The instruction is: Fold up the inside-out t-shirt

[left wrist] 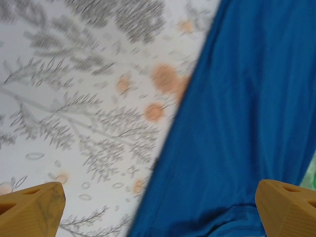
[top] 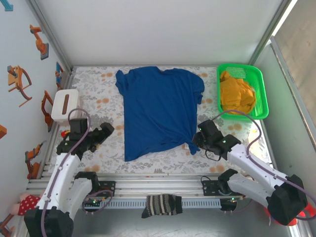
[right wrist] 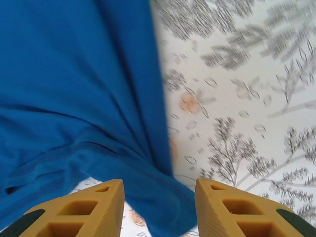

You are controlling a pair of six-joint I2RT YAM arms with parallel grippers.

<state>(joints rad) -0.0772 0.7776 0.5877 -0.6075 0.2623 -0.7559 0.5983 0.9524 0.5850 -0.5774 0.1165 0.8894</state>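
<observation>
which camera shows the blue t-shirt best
The top external view: the whole t-shirt lies spread on the table, sleeves and hem visible. The left wrist view catches one side edge, the right wrist view a bunched hem corner.

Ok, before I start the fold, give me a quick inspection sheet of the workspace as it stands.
Surface: floral-print table cover, lying flat.
Job's things: blue t-shirt spread flat mid-table, collar far, near-right hem corner puckered toward the right gripper.
Clutter: green basket at far right holding a mustard-yellow garment; white slotted box at left; dark striped sock draped over the front rail.
Grippers: left gripper open beside the shirt's left edge; right gripper open over the near-right hem corner.
Cables: purple cables loop along both arms, off the shirt.
Surroundings: white enclosure walls; robot-arm stickers on the left wall.
</observation>
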